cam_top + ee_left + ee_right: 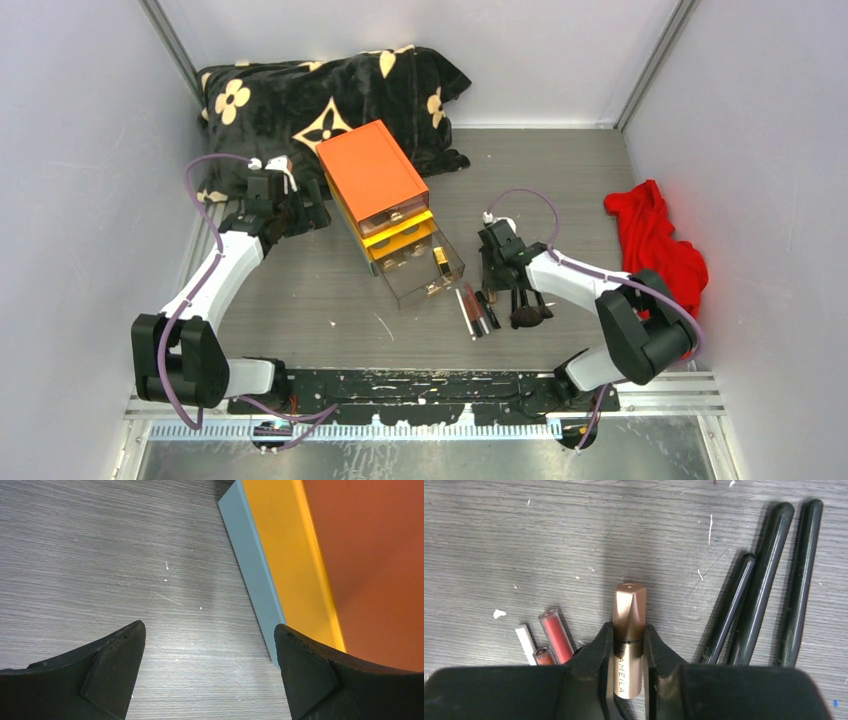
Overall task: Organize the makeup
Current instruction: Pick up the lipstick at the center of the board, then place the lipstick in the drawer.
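Nearest to me, the right claw (628, 641) is clenched on the gold tube (628, 602), gripping it around the middle with the cap end poking out past the fingertips. I can't tell if the tube is resting on the table (300, 310) or just off it. In the wrist view, two red tubes (555, 630) and a thin white stick (525, 639) lie right beside the claw on one side. Three black brushes (764, 580) lie fanned out on the other side, none of them touching the gold tube. A bit further out, the bottom clear drawer (425, 270) is pulled open toward that pile, with a small gold item (440, 258) inside. Behind it is the orange-topped box (372, 170), sitting at an angle. The left claw (210, 645) is released, spread wide with nothing between the fingers, and is right up against the box's far-left side. The red cloth (655, 245) is bunched up by the right wall, and a black flowered cushion (300, 95) sits at the very back
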